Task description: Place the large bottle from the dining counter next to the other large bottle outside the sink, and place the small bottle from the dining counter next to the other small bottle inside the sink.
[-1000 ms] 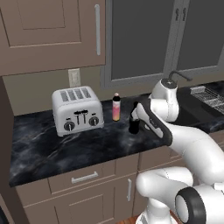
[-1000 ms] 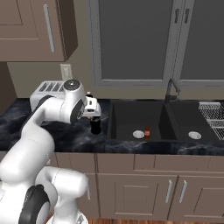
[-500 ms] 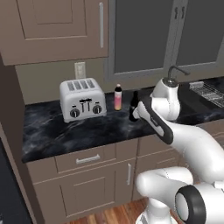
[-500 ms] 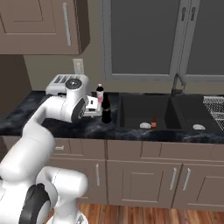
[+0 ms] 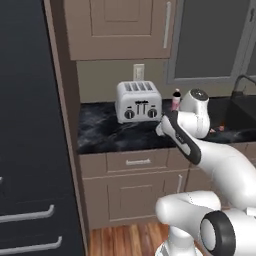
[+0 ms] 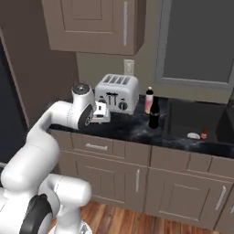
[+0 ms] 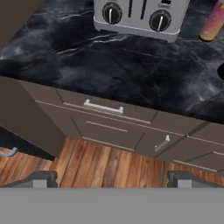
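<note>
Jaws wide open, gripper point(image 7: 112, 177) empty, hanging over the cabinet front off the worktop point(image 7: 131, 70) edge. Base has backed away since 0.5 s ago: toaster point(image 6: 116, 93) and both bottles sit farther off. Black cola bottle point(image 6: 154, 114), glossy with narrow neck, stands upright just beside the pink-orange bottle point(image 6: 149, 100), outside the sink point(image 6: 196, 119). In the basin: 1 small red bottle point(image 6: 204, 133) and a pale item point(image 6: 193, 135).

base views flank toaster point(image 5: 138, 101) — hand view looks down.

On the worktop point(image 6: 132, 130), 2 bottles point(image 6: 154, 114) stand right of the toaster point(image 6: 116, 93), left of the sink point(image 6: 192, 121).
</note>
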Robot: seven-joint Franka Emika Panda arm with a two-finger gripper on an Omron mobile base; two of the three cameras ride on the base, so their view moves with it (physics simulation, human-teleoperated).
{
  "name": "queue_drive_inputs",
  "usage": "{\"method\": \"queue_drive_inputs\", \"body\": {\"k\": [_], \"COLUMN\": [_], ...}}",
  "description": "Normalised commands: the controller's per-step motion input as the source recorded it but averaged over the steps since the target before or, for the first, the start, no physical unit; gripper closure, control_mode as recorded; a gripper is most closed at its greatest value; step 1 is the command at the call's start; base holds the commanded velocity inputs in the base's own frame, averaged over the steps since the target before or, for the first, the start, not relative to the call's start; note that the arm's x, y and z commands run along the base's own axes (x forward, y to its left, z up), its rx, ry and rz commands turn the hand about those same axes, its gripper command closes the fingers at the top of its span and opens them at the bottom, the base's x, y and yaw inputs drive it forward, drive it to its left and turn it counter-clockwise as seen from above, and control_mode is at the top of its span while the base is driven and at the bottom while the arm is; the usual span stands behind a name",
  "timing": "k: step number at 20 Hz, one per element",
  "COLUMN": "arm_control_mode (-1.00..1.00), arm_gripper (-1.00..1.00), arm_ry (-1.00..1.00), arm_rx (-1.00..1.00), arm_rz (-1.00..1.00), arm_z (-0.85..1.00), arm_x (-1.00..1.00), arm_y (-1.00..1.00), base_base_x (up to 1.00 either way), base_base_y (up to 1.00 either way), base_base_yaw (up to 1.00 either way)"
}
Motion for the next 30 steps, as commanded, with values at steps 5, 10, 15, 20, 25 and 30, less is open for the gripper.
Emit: {"method": "queue_drive_inputs", "body": {"k": [5, 10, 15, 20, 25, 30], "arm_control_mode": [1.0, 1.0, 1.0, 1.0, 1.0, 1.0], "arm_gripper": [-1.0, -1.0, -1.0, -1.0, -1.0, -1.0], "arm_ry": [0.0, 0.0, 0.0, 0.0, 0.0, 0.0], "arm_rx": [0.0, 0.0, 0.0, 0.0, 0.0, 0.0], "arm_rz": [0.0, 0.0, 0.0, 0.0, 0.0, 0.0], "arm_z": [0.0, 0.0, 0.0, 0.0, 0.0, 0.0], "arm_x": [0.0, 0.0, 0.0, 0.0, 0.0, 0.0], "arm_y": [0.0, 0.0, 0.0, 0.0, 0.0, 0.0], "base_base_x": [-0.85, -0.91, -0.64, -0.35, 0.0, 0.4], "base_base_y": [0.47, 0.46, 0.57, 0.74, 0.87, 0.9], "base_base_yaw": [0.4, 0.37, 0.4, 0.47, 0.47, 0.3]}}
